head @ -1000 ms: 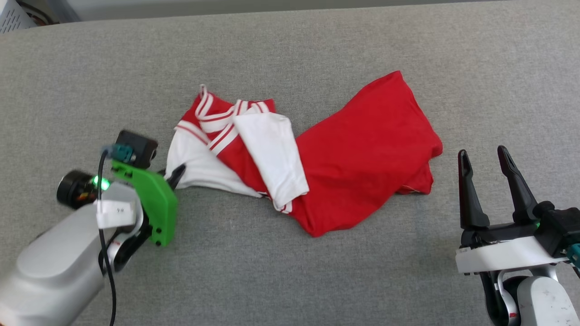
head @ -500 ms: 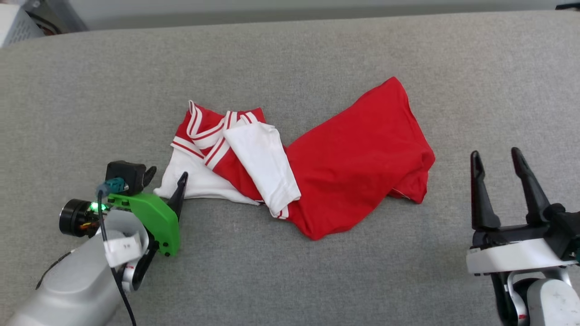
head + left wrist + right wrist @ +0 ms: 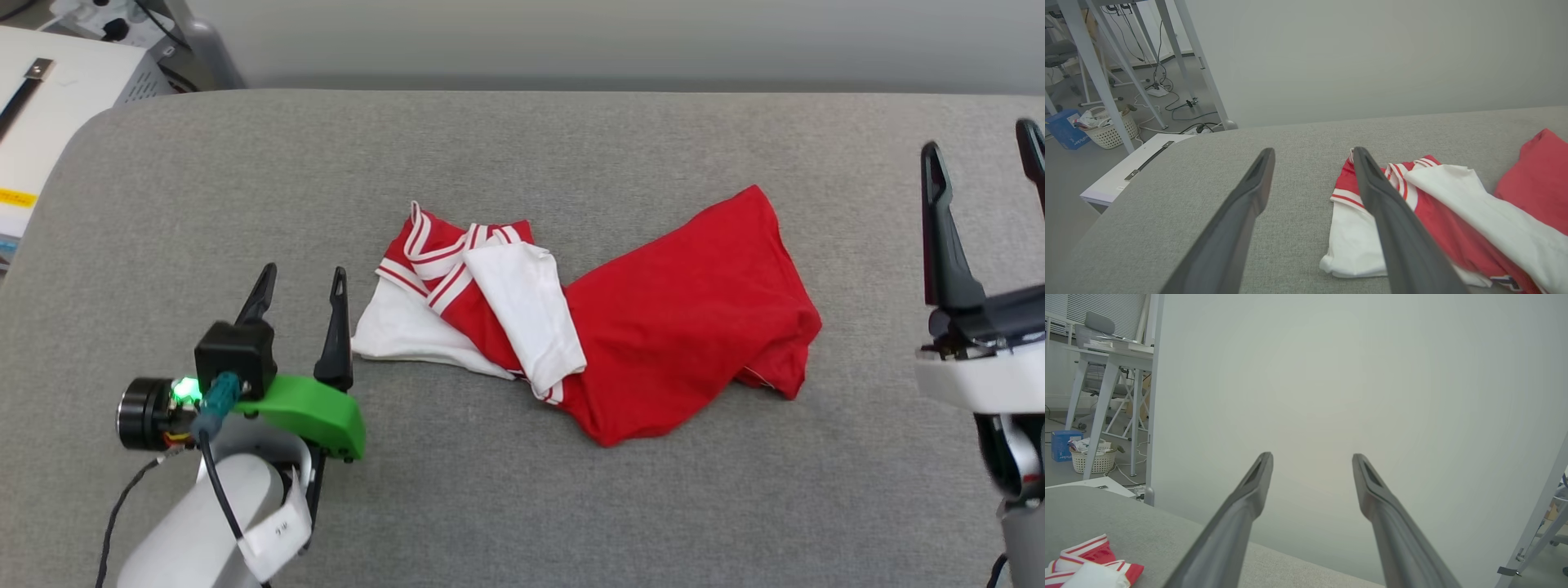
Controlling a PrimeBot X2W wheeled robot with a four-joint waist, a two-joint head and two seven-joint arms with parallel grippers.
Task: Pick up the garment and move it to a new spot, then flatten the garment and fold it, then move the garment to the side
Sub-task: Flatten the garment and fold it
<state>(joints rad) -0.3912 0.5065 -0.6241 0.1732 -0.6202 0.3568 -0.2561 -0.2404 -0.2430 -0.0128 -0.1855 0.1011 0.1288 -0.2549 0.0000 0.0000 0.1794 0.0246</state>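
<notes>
The garment [image 3: 653,327] lies crumpled in the middle of the grey padded surface [image 3: 522,147], its red body to the right, its white sleeves and striped trim to the left. The front print is hidden. My left gripper [image 3: 302,282] stands open just left of the white sleeve, nothing between its fingers; its wrist view shows the garment [image 3: 1437,212] behind its right finger. At the right edge my right gripper [image 3: 980,139] is raised and open, clear of the cloth. The right wrist view shows the gripper [image 3: 1310,457] facing a pale wall, with striped trim [image 3: 1086,559] at lower left.
A white case [image 3: 49,106] sits beyond the surface's rounded far-left corner. The left wrist view shows white table legs [image 3: 1106,73], cables and a laundry basket [image 3: 1112,128] on the floor. A plain wall runs behind the surface.
My left gripper has let go of the white sleeve, opened and drawn back to the left. The right gripper has risen. The head camera has tilted up, showing the far edge.
</notes>
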